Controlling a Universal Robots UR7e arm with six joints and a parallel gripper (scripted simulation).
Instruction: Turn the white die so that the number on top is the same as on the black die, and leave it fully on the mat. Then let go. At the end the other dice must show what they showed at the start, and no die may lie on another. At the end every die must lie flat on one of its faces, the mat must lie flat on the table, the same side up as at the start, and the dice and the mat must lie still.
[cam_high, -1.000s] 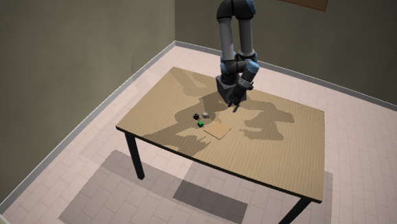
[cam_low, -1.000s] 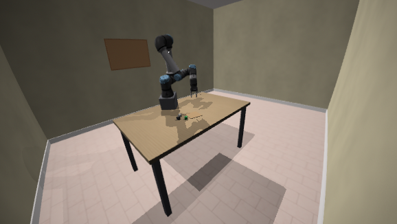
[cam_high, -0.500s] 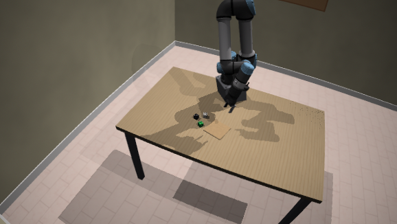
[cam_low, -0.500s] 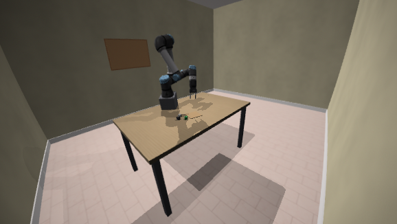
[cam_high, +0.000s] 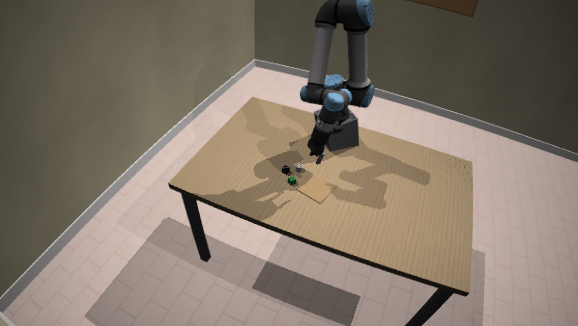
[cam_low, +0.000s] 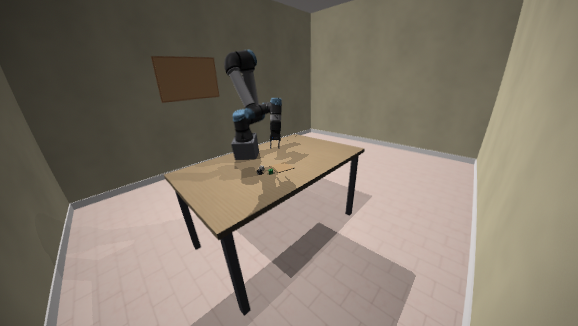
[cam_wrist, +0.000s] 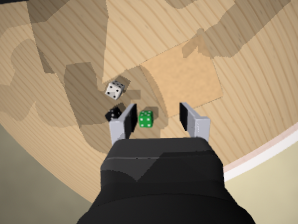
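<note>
From the top view, the gripper (cam_high: 317, 156) (cam_low: 275, 145) (cam_wrist: 158, 111) hangs above the worktop (cam_high: 400, 220) (cam_low: 210, 200) (cam_wrist: 245, 65), near the arm's base (cam_high: 353, 135) (cam_low: 245, 150). Below it in the picture lie three dice: the white die (cam_high: 299, 167) (cam_wrist: 114, 90), the black die (cam_high: 285, 169) (cam_low: 260, 171) (cam_wrist: 113, 114) close to it, and the green die (cam_high: 292, 180) (cam_low: 270, 171) (cam_wrist: 146, 119) near both. The mat (cam_high: 316, 189) (cam_low: 286, 170) (cam_wrist: 182, 77) lies flat on the worktop next to the green die. The white die is off the mat, and so are the other two.

In the exterior view, the gripper points down with its two fingers apart, above the worktop. The green die sits between the black die and the thin edge of the mat. The dice are too small here for their numbers to be read.

Through the wrist view, the fingers stand wide apart with nothing clamped. The green die appears in the gap between them, down on the worktop, showing four on top. The white die rests on bare wood beside the mat, with four on its upper face. One finger partly covers the black die, whose top number I cannot tell.
</note>
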